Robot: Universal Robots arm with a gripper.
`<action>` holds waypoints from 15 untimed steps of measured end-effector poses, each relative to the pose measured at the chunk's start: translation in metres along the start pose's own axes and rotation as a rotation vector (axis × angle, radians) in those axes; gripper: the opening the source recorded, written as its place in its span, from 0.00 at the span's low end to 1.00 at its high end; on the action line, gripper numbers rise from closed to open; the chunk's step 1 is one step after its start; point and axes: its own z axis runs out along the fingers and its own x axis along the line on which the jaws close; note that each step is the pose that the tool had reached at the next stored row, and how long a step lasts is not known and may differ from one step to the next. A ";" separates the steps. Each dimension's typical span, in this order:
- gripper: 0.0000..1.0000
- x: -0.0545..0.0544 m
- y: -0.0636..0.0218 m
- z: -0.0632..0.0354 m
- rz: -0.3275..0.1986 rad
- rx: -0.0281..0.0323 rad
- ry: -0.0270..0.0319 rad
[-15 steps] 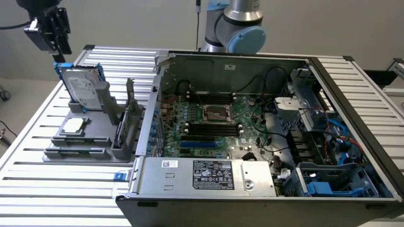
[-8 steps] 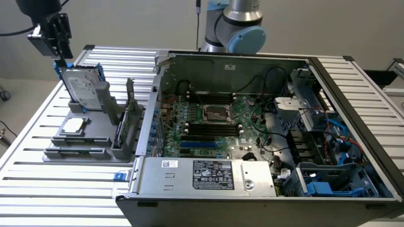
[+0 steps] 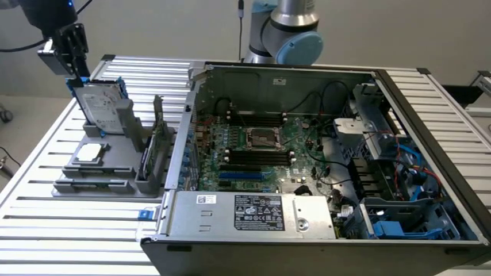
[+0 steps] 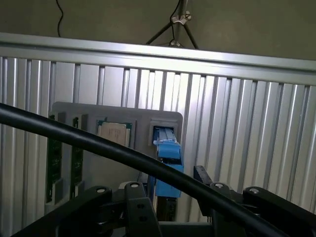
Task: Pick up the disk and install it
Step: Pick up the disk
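A black cable crosses nearest the wrist camera, over the gripper, whose jaws stand spread wide with the blue top edge of the disk between them. The disk stands upright in a slot of the gray holder. A square chip lies on the holder just beside it. The open computer case sits to the exterior view's right on the slatted table

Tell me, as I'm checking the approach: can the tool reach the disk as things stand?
Probably yes: the open tool hangs right over the disk, which stands upright in the gray holder, and nothing lies between them.
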 end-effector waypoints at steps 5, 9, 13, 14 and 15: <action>0.48 0.000 0.0016 0.0090 -0.001 0.0001 0.0000; 0.48 -0.001 0.0023 0.0164 -0.001 0.0023 0.0002; 0.48 -0.001 0.0023 0.0237 -0.001 0.0087 0.0008; 0.48 -0.001 0.0024 0.0254 -0.001 0.0100 0.0009; 0.48 -0.001 0.0027 0.0262 -0.001 0.0108 0.0009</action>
